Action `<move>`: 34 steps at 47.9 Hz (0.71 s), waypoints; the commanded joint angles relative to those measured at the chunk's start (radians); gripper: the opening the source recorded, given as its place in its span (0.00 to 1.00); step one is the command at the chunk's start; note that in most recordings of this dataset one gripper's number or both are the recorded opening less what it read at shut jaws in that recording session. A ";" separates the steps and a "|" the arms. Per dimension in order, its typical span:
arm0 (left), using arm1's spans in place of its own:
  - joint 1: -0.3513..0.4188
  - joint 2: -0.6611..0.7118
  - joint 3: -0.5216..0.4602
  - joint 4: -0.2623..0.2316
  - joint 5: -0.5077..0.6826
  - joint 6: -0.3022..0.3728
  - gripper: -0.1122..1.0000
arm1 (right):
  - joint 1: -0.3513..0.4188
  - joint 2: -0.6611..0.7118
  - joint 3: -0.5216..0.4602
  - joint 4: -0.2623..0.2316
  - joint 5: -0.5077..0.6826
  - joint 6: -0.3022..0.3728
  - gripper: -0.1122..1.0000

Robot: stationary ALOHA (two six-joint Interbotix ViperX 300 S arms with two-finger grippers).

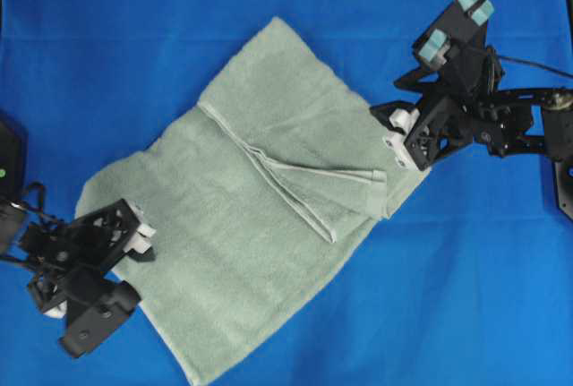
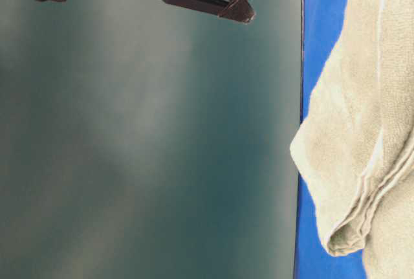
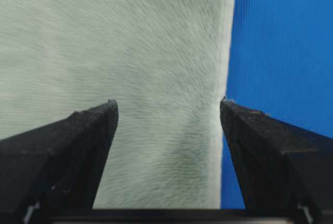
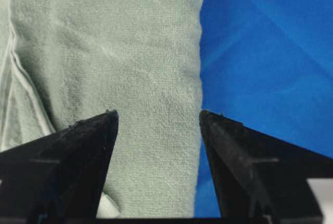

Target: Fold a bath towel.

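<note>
Bath towel (image 1: 242, 252) is being displayed partly folded on blue cloth (image 1: 107, 64). Left gripper (image 3: 167, 110) and right gripper (image 4: 158, 117) are being held wide, nothing gripped.

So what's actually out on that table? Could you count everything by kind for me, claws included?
Bath towel, sage green, partly folded: 1
Blue cloth covering the table: 1
Robot tools, both open: 2, the left tool over the towel's lower-left edge and the right tool at its right edge
Total: 4
</note>
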 commanded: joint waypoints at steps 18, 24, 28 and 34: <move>0.037 0.146 -0.040 -0.003 -0.066 -0.003 0.76 | 0.000 0.005 -0.006 -0.005 -0.003 0.000 0.67; 0.054 0.132 -0.051 0.000 -0.014 0.002 0.54 | 0.000 0.008 -0.006 -0.005 -0.005 0.000 0.67; 0.072 0.104 -0.067 0.005 0.051 0.006 0.34 | 0.000 0.008 -0.006 -0.005 -0.005 0.000 0.67; 0.098 0.052 -0.098 0.003 0.138 0.034 0.18 | 0.002 0.009 -0.006 -0.005 -0.005 0.000 0.67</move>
